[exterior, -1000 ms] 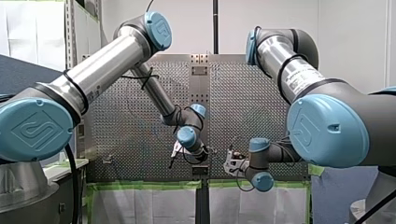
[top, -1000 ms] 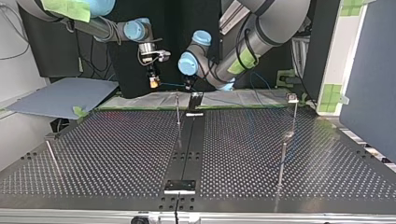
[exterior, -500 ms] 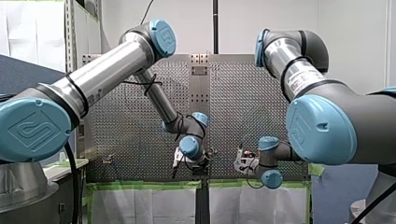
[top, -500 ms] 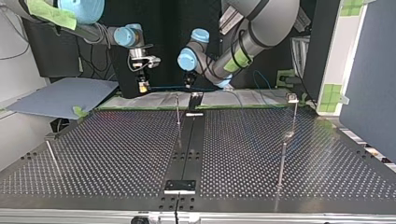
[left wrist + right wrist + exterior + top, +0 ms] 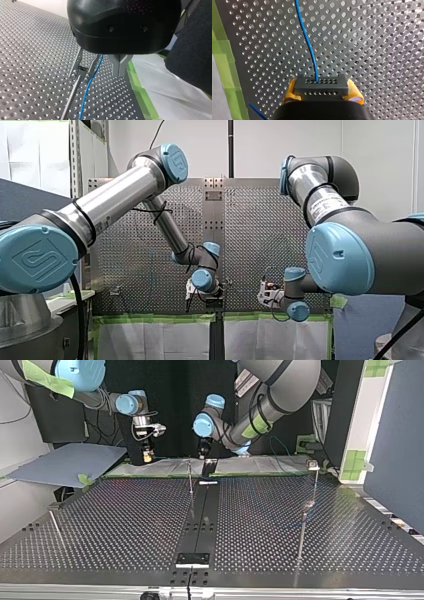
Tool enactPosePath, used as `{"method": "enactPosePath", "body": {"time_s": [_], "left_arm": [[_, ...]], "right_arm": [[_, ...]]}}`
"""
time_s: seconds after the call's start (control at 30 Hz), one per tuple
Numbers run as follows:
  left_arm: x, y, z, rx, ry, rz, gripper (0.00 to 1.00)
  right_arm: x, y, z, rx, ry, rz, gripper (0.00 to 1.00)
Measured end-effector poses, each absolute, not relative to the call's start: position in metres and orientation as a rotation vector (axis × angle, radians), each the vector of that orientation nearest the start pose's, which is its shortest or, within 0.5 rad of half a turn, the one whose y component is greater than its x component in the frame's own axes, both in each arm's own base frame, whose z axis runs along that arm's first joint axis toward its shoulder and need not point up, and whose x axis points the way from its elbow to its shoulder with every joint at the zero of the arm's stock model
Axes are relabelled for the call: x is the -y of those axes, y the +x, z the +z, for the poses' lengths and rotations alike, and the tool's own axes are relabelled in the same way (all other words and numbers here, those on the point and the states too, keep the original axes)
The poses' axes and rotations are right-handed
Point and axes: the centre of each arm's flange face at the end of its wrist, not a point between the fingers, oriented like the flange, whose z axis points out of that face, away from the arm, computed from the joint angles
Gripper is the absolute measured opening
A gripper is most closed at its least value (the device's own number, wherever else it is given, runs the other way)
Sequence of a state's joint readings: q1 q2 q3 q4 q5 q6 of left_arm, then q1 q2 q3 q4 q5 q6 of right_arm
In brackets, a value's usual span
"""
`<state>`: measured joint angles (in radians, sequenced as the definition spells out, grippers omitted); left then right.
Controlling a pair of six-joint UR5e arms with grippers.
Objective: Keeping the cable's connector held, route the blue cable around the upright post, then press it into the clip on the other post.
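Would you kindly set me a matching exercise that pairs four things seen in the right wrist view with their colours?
Things:
A. connector
B. cable
C. tape
D. pads of my right gripper

Colours:
1. green
2. yellow
3. black
4. blue

Pairs: A-3, B-4, C-1, D-2.

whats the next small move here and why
Probably ease my right gripper sideways to draw the blue cable against the post: in the left wrist view the cable runs just beside the post, not yet around it, while my right gripper clamps the connector.
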<state>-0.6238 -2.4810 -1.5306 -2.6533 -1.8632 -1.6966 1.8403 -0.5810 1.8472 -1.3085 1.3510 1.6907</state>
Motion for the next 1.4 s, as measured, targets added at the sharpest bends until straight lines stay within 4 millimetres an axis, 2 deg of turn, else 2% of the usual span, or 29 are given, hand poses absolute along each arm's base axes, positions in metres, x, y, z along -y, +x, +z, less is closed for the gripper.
{"method": "enactPosePath", "body": {"time_s": [0.43, 0.47, 0.5, 0.53, 0.57, 0.6, 0.63, 0.67, 0.93, 1.0, 1.03, 1.07, 1.1, 1.17, 1.4], "left_arm": [[0.457, 0.461, -0.005, -1.915, 0.313, -0.208, 0.0], [0.457, 0.461, -0.005, -1.916, 0.315, -0.205, 0.07], [0.456, 0.46, -0.005, -1.919, 0.32, -0.199, 0.07], [0.456, 0.46, -0.005, -1.921, 0.326, -0.194, 0.15], [0.457, 0.459, -0.005, -1.922, 0.332, -0.191, 0.29], [0.457, 0.459, -0.005, -1.921, 0.339, -0.188, 0.29], [0.458, 0.457, -0.005, -1.92, 0.348, -0.186, 0.41], [0.459, 0.457, -0.005, -1.919, 0.356, -0.183, 0.45], [0.461, 0.45, -0.006, -1.93, 0.398, -0.159, 0.43], [0.461, 0.449, -0.006, -1.938, 0.405, -0.158, 0.46], [0.46, 0.449, -0.007, -1.942, 0.409, -0.155, 0.54], [0.46, 0.448, -0.007, -1.944, 0.41, -0.152, 0.7], [0.46, 0.448, -0.007, -1.946, 0.41, -0.147, 0.7], [0.459, 0.448, -0.007, -1.948, 0.409, -0.139, 1.0], [0.458, 0.447, -0.007, -1.96, 0.4, -0.137, 1.0]], "right_arm": [[0.513, 0.304, -0.074, 0.996, 1.507, 1.655, 0.0], [0.513, 0.305, -0.074, 0.994, 1.507, 1.655, 0.0], [0.513, 0.305, -0.074, 0.992, 1.509, 1.655, 0.0], [0.513, 0.307, -0.073, 0.985, 1.513, 1.656, 0.0], [0.513, 0.308, -0.073, 0.98, 1.517, 1.658, 0.0], [0.512, 0.309, -0.073, 0.974, 1.522, 1.661, 0.0], [0.512, 0.311, -0.073, 0.967, 1.53, 1.665, 0.0], [0.512, 0.312, -0.073, 0.961, 1.536, 1.669, 0.0], [0.503, 0.325, -0.075, 0.909, 1.605, 1.708, 0.0], [0.501, 0.326, -0.075, 0.903, 1.618, 1.704, 0.0], [0.499, 0.327, -0.076, 0.899, 1.627, 1.699, 0.0], [0.499, 0.328, -0.076, 0.897, 1.634, 1.694, 0.0], [0.498, 0.328, -0.077, 0.895, 1.641, 1.689, 0.0], [0.495, 0.33, -0.078, 0.889, 1.656, 1.678, 0.0], [0.489, 0.335, -0.08, 0.874, 1.684, 1.665, 0.0]]}}
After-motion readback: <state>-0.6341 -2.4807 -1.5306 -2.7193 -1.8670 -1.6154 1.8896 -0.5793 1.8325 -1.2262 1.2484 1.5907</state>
